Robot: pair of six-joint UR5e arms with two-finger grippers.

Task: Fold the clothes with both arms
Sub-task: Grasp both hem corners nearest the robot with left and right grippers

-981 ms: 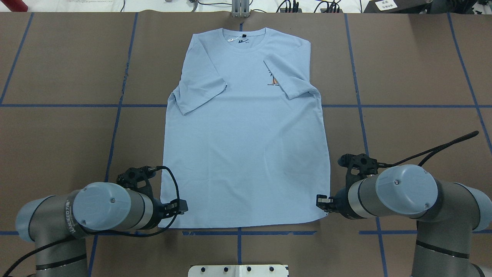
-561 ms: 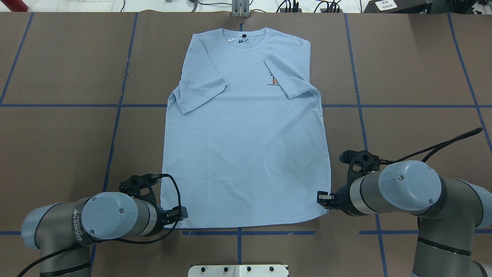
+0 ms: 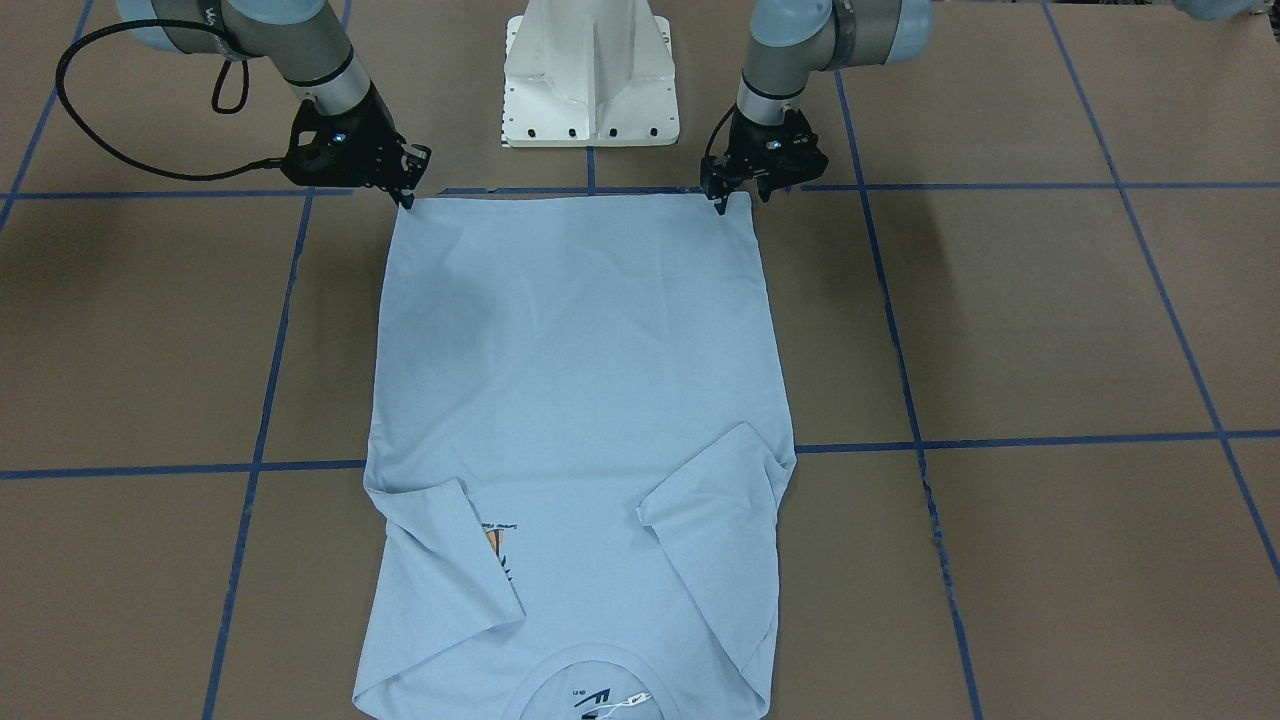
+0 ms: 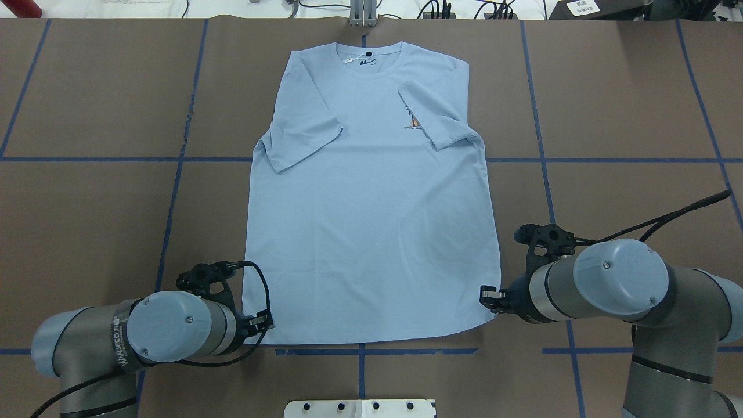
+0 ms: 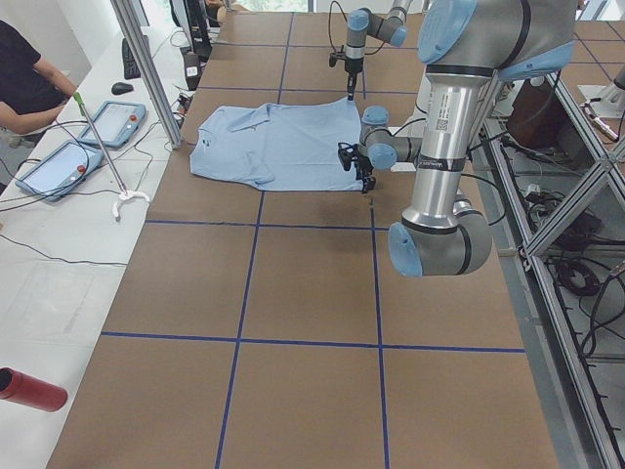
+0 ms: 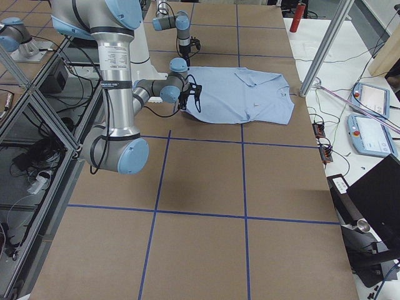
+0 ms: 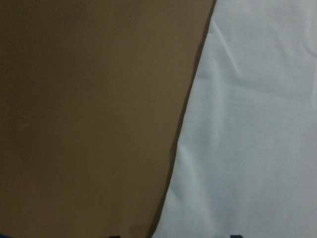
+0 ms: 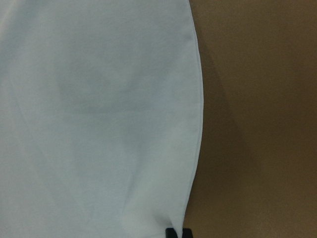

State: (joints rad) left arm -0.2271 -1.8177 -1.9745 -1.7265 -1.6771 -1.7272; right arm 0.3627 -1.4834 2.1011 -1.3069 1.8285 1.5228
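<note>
Blue T-shirt (image 4: 371, 232) lies flat; my right gripper (image 3: 408, 197) pinches one hem corner, my left gripper (image 3: 741, 200) straddles the other, spread.

The T-shirt (image 4: 371, 232) is soft, matt cloth. The table cover (image 4: 627, 87) looks like matt brown paper. The arms (image 4: 693, 299) are dull metal with smooth plastic joint caps (image 4: 621, 278).

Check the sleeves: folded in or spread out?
Folded in. Both sleeves lie turned inward on the front of the shirt, one half-covering the chest print; the body is spread flat, unfolded.
</note>
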